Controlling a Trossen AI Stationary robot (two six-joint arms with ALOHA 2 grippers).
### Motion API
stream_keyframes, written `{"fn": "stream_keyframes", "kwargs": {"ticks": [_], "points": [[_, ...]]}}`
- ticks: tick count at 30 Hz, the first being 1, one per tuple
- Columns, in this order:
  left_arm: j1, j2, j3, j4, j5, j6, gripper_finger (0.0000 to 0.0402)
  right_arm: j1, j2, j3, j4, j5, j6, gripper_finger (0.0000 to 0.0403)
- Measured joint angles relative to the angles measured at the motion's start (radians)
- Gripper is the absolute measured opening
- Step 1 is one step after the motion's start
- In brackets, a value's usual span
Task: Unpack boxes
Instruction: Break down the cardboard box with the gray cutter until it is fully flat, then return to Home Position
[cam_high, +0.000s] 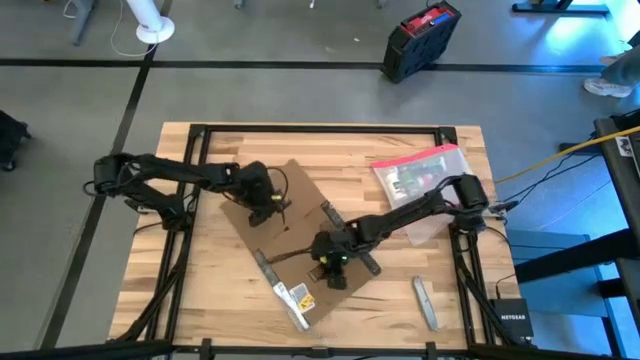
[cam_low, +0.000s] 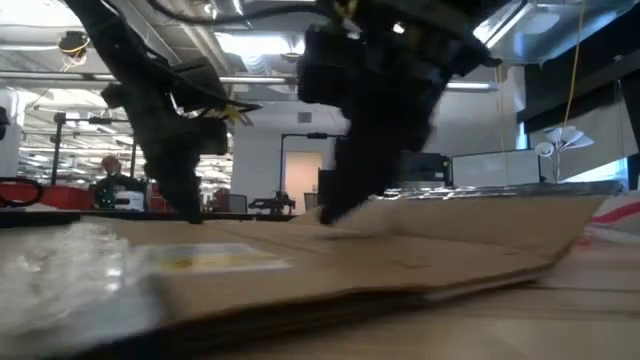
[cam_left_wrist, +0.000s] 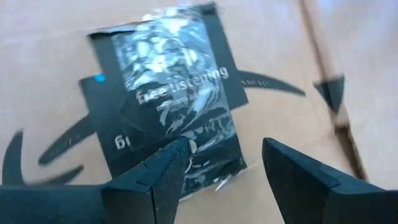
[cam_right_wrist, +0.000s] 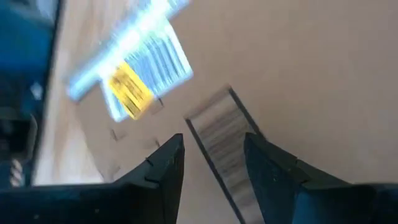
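Note:
The brown cardboard box (cam_high: 290, 238) lies flattened and slantwise on the table's middle; the low view shows it as a low sheet (cam_low: 400, 250). My left gripper (cam_high: 275, 208) is open over its far part, fingers on either side of the black printed tape strip (cam_left_wrist: 174, 93) by the smile-arrow logo. My right gripper (cam_high: 328, 268) is open over its near part, its fingers (cam_right_wrist: 213, 140) straddling a grey strip (cam_right_wrist: 221, 130). The white barcode label (cam_right_wrist: 134, 74) with a yellow sticker lies at the box's near edge. My left gripper points down at the tape strip's end (cam_left_wrist: 205, 168); whether its fingertips touch the cardboard I cannot tell. My right gripper comes down at a slant onto the box's top face (cam_low: 335, 215); whether it touches I cannot tell.
A clear pouch with a pink-red edge (cam_high: 420, 172) lies on the table's far right, under my right arm. A grey tool (cam_high: 425, 302) lies near the right near corner. A black and red case (cam_high: 420, 40) stands on the floor beyond the table.

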Motion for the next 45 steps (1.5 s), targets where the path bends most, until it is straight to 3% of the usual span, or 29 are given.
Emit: {"fn": "stream_keyframes", "kwargs": {"ticks": [7,16,18,24,29,35,45], "points": [[0.102,0.001,0.051,0.085,0.019,-0.067,0.0205,-0.062,0.098,0.021,0.22,-0.006,0.097,0.016],[0.189,-0.003,0.208,0.064,0.252,-0.149,0.0205,-0.156,0.204,0.116,0.317,-0.049,0.114,0.016],[0.194,-0.006,0.258,-0.005,0.283,-0.15,0.0205,-0.176,0.22,0.135,0.337,-0.045,0.115,0.016],[0.197,-0.008,0.461,-0.308,0.23,0.007,0.0205,-0.23,0.223,0.165,0.406,-0.026,0.117,0.016],[0.196,-0.025,0.633,-0.447,0.223,0.065,0.0205,-0.27,0.223,0.238,0.411,-0.038,0.116,0.016],[0.192,-0.127,0.793,-0.566,0.223,0.104,0.0205,-0.267,0.178,0.421,0.296,-0.078,0.06,0.016],[0.184,-0.488,0.842,-0.581,0.206,0.137,0.0205,-0.237,0.053,0.786,-0.238,0.017,-0.199,0.016]]}}
